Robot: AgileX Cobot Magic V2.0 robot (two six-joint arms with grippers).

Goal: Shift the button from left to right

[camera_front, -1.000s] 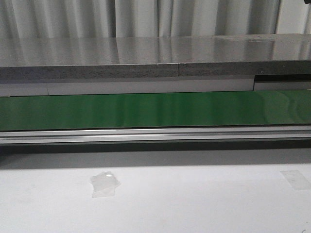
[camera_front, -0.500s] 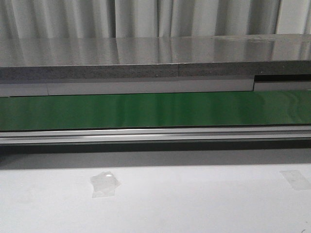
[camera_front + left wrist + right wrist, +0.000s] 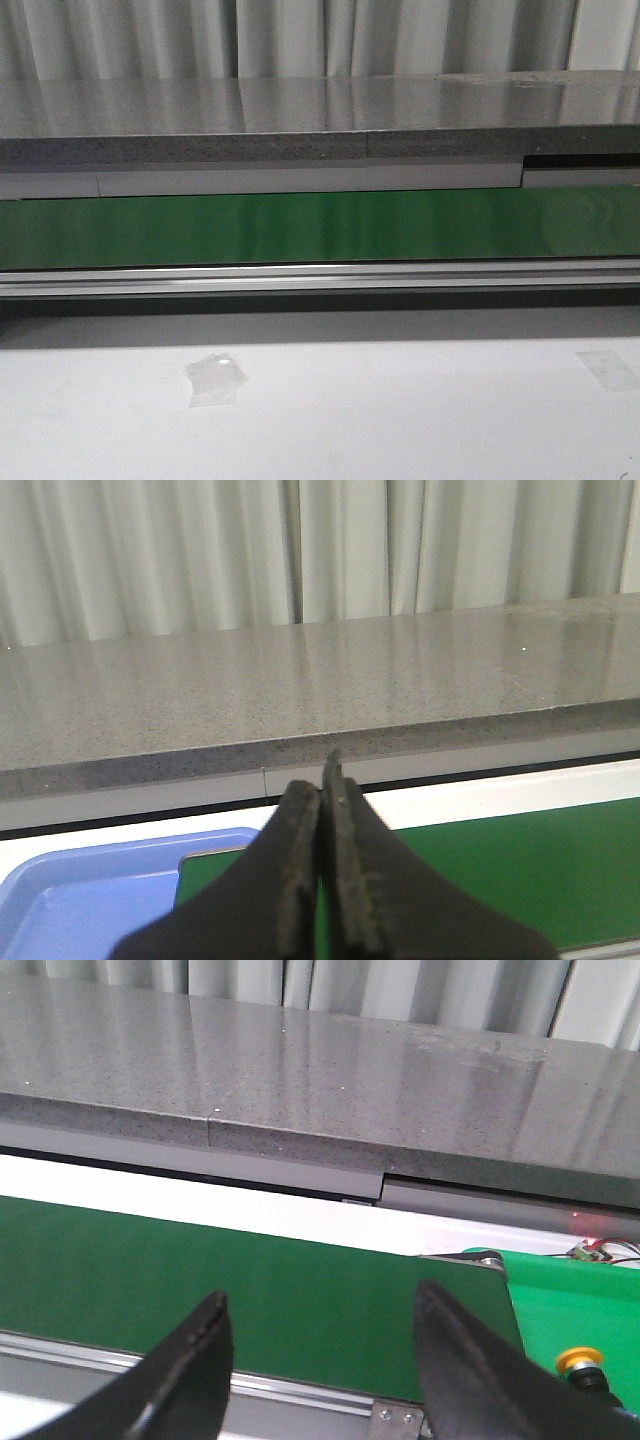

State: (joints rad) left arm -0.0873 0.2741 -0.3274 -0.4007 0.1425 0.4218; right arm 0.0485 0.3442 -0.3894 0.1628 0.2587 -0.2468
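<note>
One claw is waiting, one is moving: the left claw (image 3: 322, 880) is sitting clenched and empty, the right claw (image 3: 320, 1360) is gaping near the button (image 3: 580, 1362). Seemingly nothing is grasped yet; reaching the button comes next.

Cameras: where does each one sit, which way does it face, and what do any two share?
Front view: looks forward over the white table at the green belt and grey counter; nothing of the robot shows.
Left wrist view: on the left arm, facing belt, counter and a blue tray; left gripper shut.
Right wrist view: on the right arm, facing belt and counter; right gripper open, the button beside it.
All three share belt and counter.
</note>
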